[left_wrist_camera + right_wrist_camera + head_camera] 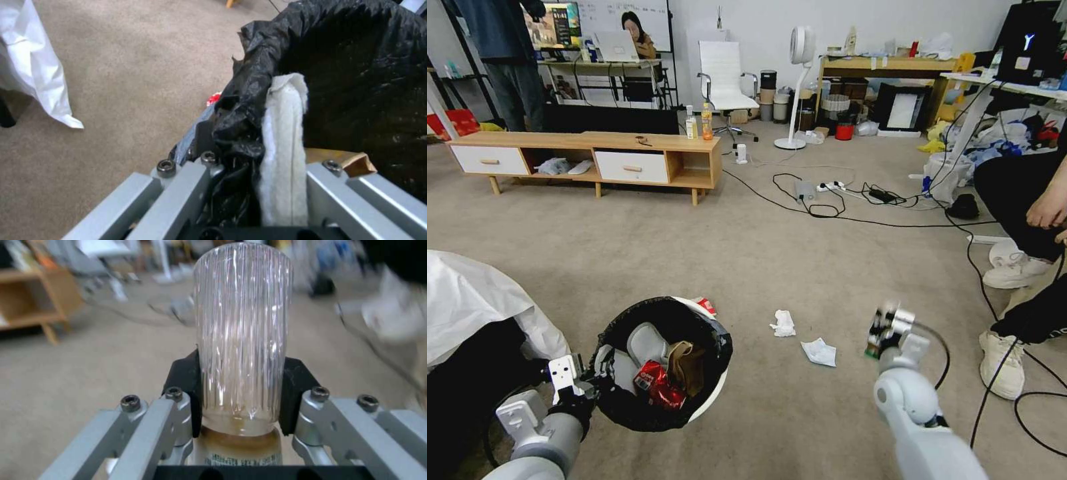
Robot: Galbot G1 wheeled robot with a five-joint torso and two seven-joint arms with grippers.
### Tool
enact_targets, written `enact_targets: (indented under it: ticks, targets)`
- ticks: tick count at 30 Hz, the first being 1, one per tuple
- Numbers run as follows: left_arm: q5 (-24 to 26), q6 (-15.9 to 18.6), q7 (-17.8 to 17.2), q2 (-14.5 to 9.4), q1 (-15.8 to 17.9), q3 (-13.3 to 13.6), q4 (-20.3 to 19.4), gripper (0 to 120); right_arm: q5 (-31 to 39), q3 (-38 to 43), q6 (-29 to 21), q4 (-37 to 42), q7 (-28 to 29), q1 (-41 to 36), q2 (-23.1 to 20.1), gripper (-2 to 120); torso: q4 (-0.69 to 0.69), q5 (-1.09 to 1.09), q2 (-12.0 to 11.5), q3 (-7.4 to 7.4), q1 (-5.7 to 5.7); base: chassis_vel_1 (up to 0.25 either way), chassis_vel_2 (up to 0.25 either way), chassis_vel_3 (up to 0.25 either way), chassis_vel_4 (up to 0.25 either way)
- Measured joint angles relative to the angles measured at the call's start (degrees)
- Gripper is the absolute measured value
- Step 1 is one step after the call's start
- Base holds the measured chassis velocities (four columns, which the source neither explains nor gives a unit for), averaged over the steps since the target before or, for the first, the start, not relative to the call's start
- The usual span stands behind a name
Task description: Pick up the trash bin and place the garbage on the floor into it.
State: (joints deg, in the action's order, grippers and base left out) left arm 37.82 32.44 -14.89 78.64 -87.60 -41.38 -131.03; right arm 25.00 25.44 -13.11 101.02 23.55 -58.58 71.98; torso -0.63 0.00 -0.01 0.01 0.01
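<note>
Trash bin point(707, 400) rim pinched by left gripper point(249, 186); right gripper point(242, 406) clamps blurred clear bottle point(242, 333).

Bottle's point(242, 340) cap end cut off

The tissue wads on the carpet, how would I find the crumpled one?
Start at the trash bin held by the left claw low on the carpet. Between it and the right claw, which grips a clear bottle, lie two white wads. The crumpled tissue is the lumpy one nearer the bin; the other tissue lies flatter.
</note>
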Motion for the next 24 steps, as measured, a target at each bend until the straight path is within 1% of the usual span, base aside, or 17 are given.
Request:
enact_targets:
  ticks: [1, 3, 4, 6, 7, 8, 9, 10, 13, 14, 16, 17, 19, 20, 23, 24]
  targets:
    - [-0.02, 0.0, 0.0, -0.02, 0.0, 0.0, 0.04, 6, -0.39, -0.16, 0.67, 1.38, -0.91, -0.02, -0.71, 29, 0.0, 0.0, 0.01, 0.0, 0.0, 0.0, 0.0, 0.0, 0.0]
    - [-0.05, 0.01, 0.0, -0.16, 0.02, 0.22, 0.18, 6, -3.16, -0.61, 5.11, 4.62, -6.06, 0.16, -2.83, 29, 0.0, 0.0, 0.0, 0.0, 0.0, 0.0, 0.0, 0.0, 0.0]
    - [-0.05, 0.01, 0.0, -0.16, 0.02, 0.22, 0.18, 6, -3.16, -0.61, 5.11, 4.62, -6.06, 0.16, -2.83, 29, 0.0, 0.0, 0.0, 0.0, 0.0, 0.0, 0.0, 0.0, 0.0]
    - [-0.1, 0.09, 0.0, -0.21, 0.15, 0.59, 0.31, 6, -4.89, -1.13, 8.98, 5.81, -9.85, 0.62, -3.54, 29, 0.0, 0.0, 0.01, 0.0, 0.0, 0.0, 0.0, 0.0, 0.0]
    - [-0.1, 0.09, 0.0, -0.21, 0.15, 0.59, 0.31, 6, -4.89, -1.13, 8.98, 5.81, -9.85, 0.62, -3.54, 29, 0.0, 0.0, 0.01, 0.0, 0.0, 0.0, 0.0, 0.0, 0.0]
    - [-0.18, 0.14, 0.0, -0.23, 0.3, 0.81, 0.43, 6, -5.31, -1.68, 11.31, 6.51, -12.27, 0.85, -3.92, 29, 0.0, 0.0, 0.0, 0.0, 0.0, 0.0, 0.0, 0.0, 0.0]
    - [-0.18, 0.14, 0.0, -0.23, 0.3, 0.81, 0.43, 6, -5.31, -1.68, 11.31, 6.51, -12.27, 0.85, -3.92, 29, 0.0, 0.0, 0.0, 0.0, 0.0, 0.0, 0.0, 0.0, 0.0]
    - [-0.41, 0.19, 0.0, -0.29, 0.52, 1.12, 0.65, 6, -5.47, -2.68, 14.56, 7.45, -15.77, 1.15, -4.48, 29, 0.0, 0.0, 0.0, 0.0, 0.0, 0.0, 0.0, 0.0, 0.0]
    - [-0.48, 0.27, 0.04, -0.5, 0.6, 1.54, 0.99, 6, -4.94, -5.6, 20.55, 8.67, -22.64, 1.96, -5.88, 29, 0.0, 0.0, 0.0, 0.0, 0.0, 0.0, 0.0, 0.0, 0.0]
    - [-0.48, 0.27, 0.04, -0.5, 0.6, 1.54, 0.99, 6, -4.94, -5.6, 20.55, 8.67, -22.64, 1.96, -5.88, 29, 0.0, 0.0, 0.0, 0.0, 0.0, 0.0, 0.0, 0.0, 0.0]
    - [-0.53, 0.29, 0.22, -0.78, 0.59, 1.87, 1.48, 6, -3.22, -8.2, 23.49, 9.01, -26.74, 2.73, -7.43, 29, 0.02, 0.0, 0.0, 0.0, 0.0, 0.0, 0.0, 0.0, 0.0]
    - [-0.53, 0.29, 0.22, -0.78, 0.59, 1.87, 1.48, 6, -3.22, -8.2, 23.49, 9.01, -26.74, 2.73, -7.43, 29, 0.02, 0.0, 0.0, 0.0, 0.0, 0.0, 0.0, 0.0, 0.0]
    - [-0.84, 0.3, 0.36, -1.22, 0.79, 2.56, 2.18, 6, -0.23, -12.15, 25.68, 9.94, -31.0, 3.63, -10.56, 29, 0.01, -0.01, 0.0, 0.0, 0.0, 0.0, 0.0, 0.0, 0.0]
    - [-0.84, 0.3, 0.36, -1.22, 0.79, 2.56, 2.18, 6, -0.23, -12.15, 25.68, 9.94, -31.0, 3.63, -10.56, 29, 0.01, -0.01, 0.0, 0.0, 0.0, 0.0, 0.0, 0.0, 0.0]
    - [-1.13, 0.35, 0.41, -1.75, 1.36, 3.73, 2.86, 6, 2.87, -16.46, 26.88, 10.8, -35.1, 4.68, -13.98, 29, 0.0, -0.01, 0.0, 0.0, 0.0, 0.0, 0.0, 0.0, 0.0]
    - [-1.13, 0.35, 0.41, -1.75, 1.36, 3.73, 2.86, 6, 2.87, -16.46, 26.88, 10.8, -35.1, 4.68, -13.98, 29, 0.0, -0.01, 0.0, 0.0, 0.0, 0.0, 0.0, 0.0, 0.0]
